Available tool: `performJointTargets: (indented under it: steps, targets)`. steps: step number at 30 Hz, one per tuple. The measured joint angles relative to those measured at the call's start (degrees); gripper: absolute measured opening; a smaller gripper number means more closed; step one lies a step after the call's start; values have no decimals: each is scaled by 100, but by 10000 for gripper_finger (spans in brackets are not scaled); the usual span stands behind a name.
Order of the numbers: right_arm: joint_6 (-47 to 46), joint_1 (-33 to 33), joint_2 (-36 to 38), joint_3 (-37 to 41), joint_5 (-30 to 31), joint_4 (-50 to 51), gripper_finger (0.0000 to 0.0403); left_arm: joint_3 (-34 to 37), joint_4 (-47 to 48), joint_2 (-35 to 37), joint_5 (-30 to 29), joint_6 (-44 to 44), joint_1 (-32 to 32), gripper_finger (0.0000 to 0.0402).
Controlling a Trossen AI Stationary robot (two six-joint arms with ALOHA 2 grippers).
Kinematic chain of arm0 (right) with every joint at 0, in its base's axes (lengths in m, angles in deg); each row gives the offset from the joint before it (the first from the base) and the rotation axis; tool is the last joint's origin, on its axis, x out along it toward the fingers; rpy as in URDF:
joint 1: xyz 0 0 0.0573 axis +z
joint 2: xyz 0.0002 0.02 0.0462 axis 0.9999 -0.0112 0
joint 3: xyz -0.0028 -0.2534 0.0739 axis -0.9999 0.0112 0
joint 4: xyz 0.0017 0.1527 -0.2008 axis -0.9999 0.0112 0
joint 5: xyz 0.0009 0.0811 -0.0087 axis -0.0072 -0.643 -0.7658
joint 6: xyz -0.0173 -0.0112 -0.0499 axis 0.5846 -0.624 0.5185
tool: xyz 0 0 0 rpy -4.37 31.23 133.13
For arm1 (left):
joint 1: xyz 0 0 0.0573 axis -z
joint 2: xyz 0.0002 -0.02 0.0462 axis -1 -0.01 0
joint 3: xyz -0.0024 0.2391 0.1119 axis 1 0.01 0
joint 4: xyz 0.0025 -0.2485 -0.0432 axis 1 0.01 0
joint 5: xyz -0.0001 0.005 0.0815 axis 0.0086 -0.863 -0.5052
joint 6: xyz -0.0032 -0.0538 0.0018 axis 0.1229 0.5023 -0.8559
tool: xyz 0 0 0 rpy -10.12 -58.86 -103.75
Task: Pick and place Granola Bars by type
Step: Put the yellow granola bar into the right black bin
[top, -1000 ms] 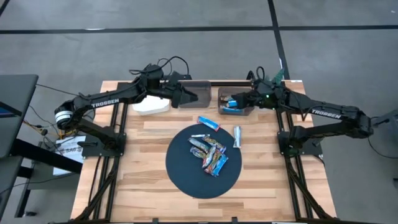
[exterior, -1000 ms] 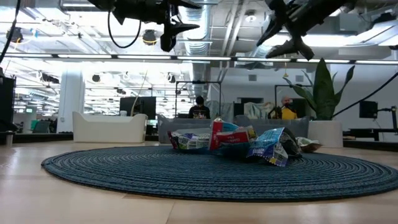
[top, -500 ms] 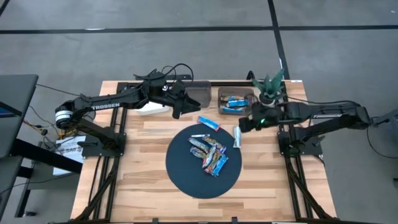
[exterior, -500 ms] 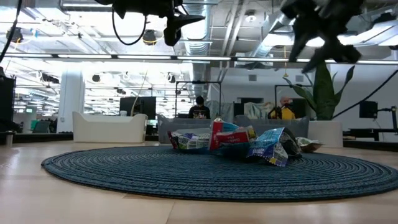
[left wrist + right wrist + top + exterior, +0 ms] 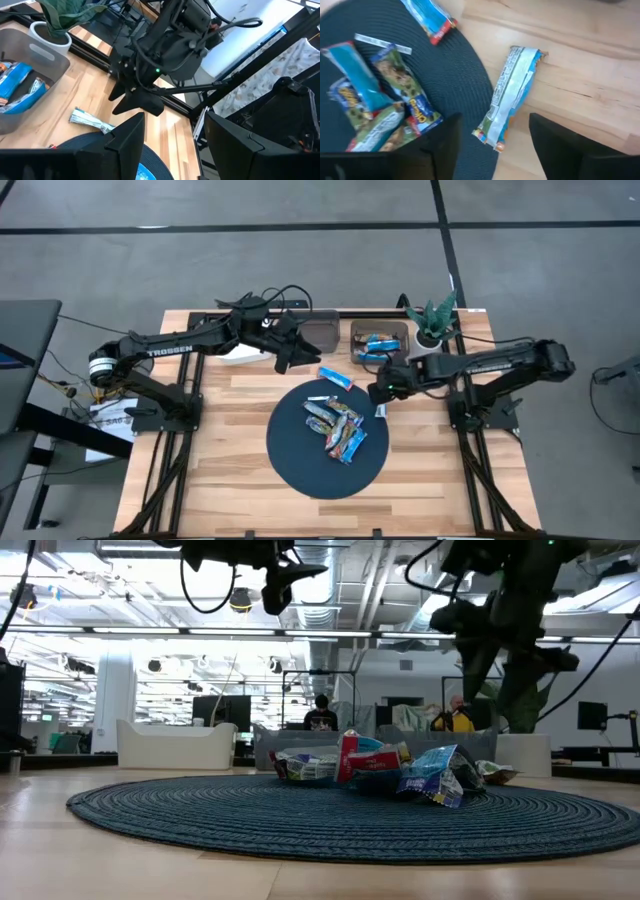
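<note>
right gripper (image 5: 380, 392): swung from the bin (image 5: 379, 345) to just above the silvery bar (image 5: 512, 95) by the mat (image 5: 290, 462) — fingers spread, empty.
left gripper (image 5: 286, 361): open, waiting near the blue-red bar (image 5: 336, 378).
meaning: next pick — the silvery bar.

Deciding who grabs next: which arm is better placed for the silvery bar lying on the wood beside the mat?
Probably the right. Its open gripper hovers directly above the silvery wrapped bar. The left gripper, also open, hangs farther off, nearer the blue-and-red bar.
</note>
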Motion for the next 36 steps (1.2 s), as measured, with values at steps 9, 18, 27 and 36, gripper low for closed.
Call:
performJointTargets:
  steps: [9,18,27,36]
  targets:
    - [4,-89,-593,0,-20,-86,255,0,94,0,1,-63,-1,197]
    - [215,-434,-1397,0,-160,-407,256,0,90,0,140,-84,-1,197]
    - [432,-644,-1935,-2,-455,-642,255,0,85,0,147,-80,-1,197]
    - [415,-687,-2149,-22,-570,-547,241,0,83,0,157,-45,-1,197]
